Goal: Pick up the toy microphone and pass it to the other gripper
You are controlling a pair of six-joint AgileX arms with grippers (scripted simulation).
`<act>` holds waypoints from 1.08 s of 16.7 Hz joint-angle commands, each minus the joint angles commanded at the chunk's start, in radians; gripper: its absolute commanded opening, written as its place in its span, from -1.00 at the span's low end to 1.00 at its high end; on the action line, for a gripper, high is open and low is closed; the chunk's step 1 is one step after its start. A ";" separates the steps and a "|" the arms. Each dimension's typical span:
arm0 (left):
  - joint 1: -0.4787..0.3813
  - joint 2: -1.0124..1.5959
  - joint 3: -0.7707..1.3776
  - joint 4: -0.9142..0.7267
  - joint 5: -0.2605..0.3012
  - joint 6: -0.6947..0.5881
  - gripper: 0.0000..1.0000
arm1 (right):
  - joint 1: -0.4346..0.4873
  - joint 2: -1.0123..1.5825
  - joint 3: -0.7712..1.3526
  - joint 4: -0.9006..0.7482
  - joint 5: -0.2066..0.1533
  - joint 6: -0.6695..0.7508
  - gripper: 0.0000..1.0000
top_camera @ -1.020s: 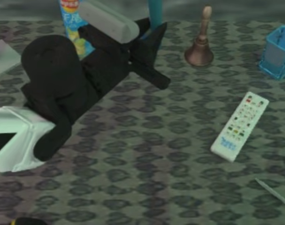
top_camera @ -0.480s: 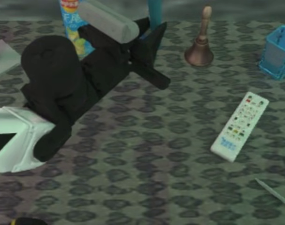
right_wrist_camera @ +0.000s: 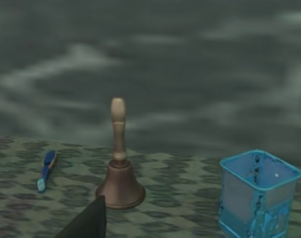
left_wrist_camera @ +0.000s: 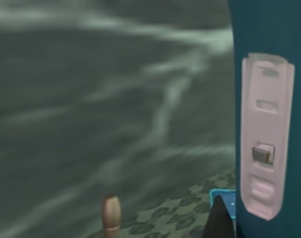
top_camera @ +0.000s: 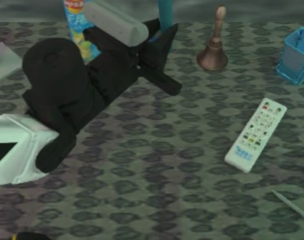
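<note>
The toy microphone (top_camera: 166, 11) stands upright at the back of the table, just right of centre, raised off the patterned cloth. Only its teal handle shows in the top view; the head is out of view. My left gripper (top_camera: 164, 57) reaches in from the left and is shut on the handle. In the left wrist view the handle (left_wrist_camera: 289, 29) with its white switch strip (left_wrist_camera: 265, 134) fills one side, and one dark fingertip (left_wrist_camera: 218, 220) lies against it. My right arm is outside the top view; only one fingertip (right_wrist_camera: 90, 218) shows in its wrist view.
A bronze bell (top_camera: 212, 54) stands right of the microphone, with a blue open box (top_camera: 295, 54) at the far right. A white remote (top_camera: 256, 135) lies right of centre. A snack can (top_camera: 77, 22) stands behind the left arm. A small blue stick (right_wrist_camera: 46, 169) lies near the bell.
</note>
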 joint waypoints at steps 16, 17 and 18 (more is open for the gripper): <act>0.000 0.000 0.000 0.000 0.000 0.000 -1.00 | 0.421 0.989 0.595 0.354 -0.236 -0.051 1.00; 0.000 0.000 0.000 0.000 0.000 0.000 -1.00 | 0.422 0.991 0.596 0.355 -0.237 -0.051 1.00; 0.000 0.000 0.000 0.000 0.000 0.000 -1.00 | 0.422 0.991 0.596 0.355 -0.237 -0.051 1.00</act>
